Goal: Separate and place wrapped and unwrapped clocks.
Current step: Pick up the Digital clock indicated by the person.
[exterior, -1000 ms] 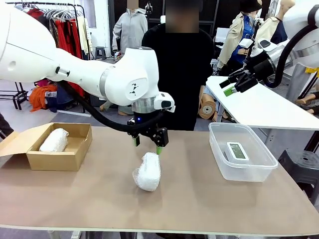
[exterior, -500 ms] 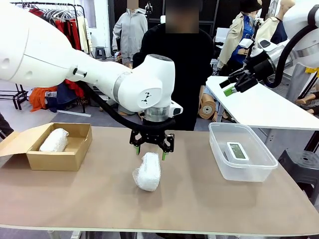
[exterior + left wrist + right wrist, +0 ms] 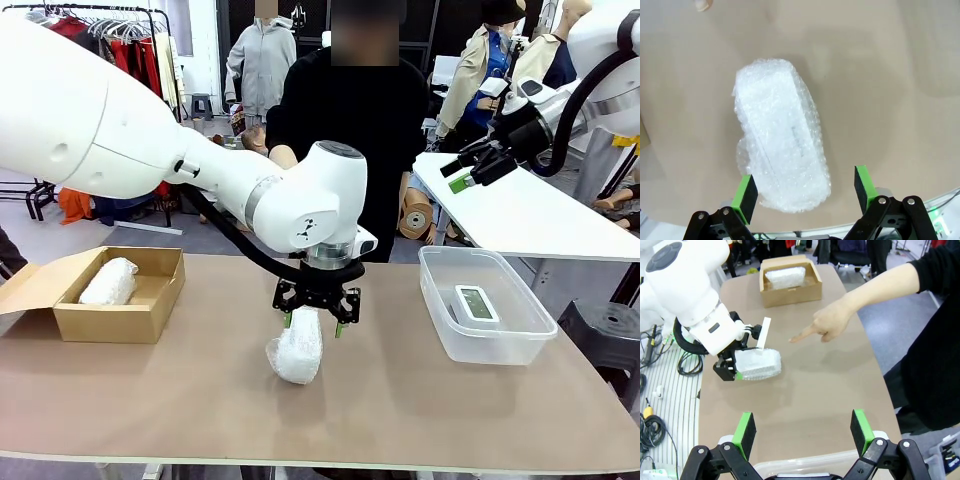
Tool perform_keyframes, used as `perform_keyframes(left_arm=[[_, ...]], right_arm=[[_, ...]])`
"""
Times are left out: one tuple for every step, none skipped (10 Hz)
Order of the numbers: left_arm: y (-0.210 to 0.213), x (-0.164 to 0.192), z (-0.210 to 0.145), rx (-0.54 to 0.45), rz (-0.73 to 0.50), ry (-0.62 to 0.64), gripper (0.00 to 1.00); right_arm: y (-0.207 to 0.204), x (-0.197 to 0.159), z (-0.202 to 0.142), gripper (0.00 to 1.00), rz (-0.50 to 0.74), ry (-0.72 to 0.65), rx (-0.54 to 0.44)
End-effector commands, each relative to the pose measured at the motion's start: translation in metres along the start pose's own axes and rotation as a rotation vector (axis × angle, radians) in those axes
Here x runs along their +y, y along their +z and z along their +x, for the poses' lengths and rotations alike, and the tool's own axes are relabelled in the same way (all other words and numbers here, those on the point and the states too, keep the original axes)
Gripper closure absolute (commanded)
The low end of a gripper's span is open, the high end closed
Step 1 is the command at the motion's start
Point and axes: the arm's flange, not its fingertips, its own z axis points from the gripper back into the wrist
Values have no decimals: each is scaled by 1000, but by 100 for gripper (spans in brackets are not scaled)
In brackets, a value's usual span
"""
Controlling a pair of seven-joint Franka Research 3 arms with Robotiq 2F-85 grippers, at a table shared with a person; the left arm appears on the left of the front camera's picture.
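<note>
A: Left gripper [image 3: 316,325] spread wide, straddling the bundle [image 3: 297,346] at mid-table; right gripper [image 3: 468,176] open, raised.
B: Wrap likely soft, slippery, light; pinch across the firm middle. Farther: box [image 3: 72,319], bin [image 3: 520,343].

Left arm reaches across to mid-table, wrist pointing straight down, left gripper [image 3: 314,324] low with its green-padded jaws spread wide. Right arm is held high off to the side, right gripper [image 3: 468,172] open too. The person's hand [image 3: 827,322] points, index finger out.
</note>
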Motion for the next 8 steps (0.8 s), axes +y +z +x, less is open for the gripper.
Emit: perform_keyframes(left_arm=[[-7,2,-3,-49,32,32,0],[-10,3,-3,-51,33,40,0],[-13,5,-3,-54,39,48,0],[-15,8,-4,-57,43,53,0],[-19,9,-5,-56,49,57,0],[-23,10,-5,-55,50,56,0],[-27,11,-5,-53,50,58,0],[-30,12,-6,-52,51,58,0]], right_arm=[[1,1,1,0,-2,1,-1],[1,1,1,0,-2,1,-1],[1,1,1,0,-2,1,-1],[1,1,1,0,-2,1,-1],[1,1,1,0,-2,1,-1],[1,1,1,0,-2,1,-1],[1,1,1,0,-2,1,-1],[1,1,1,0,-2,1,-1]])
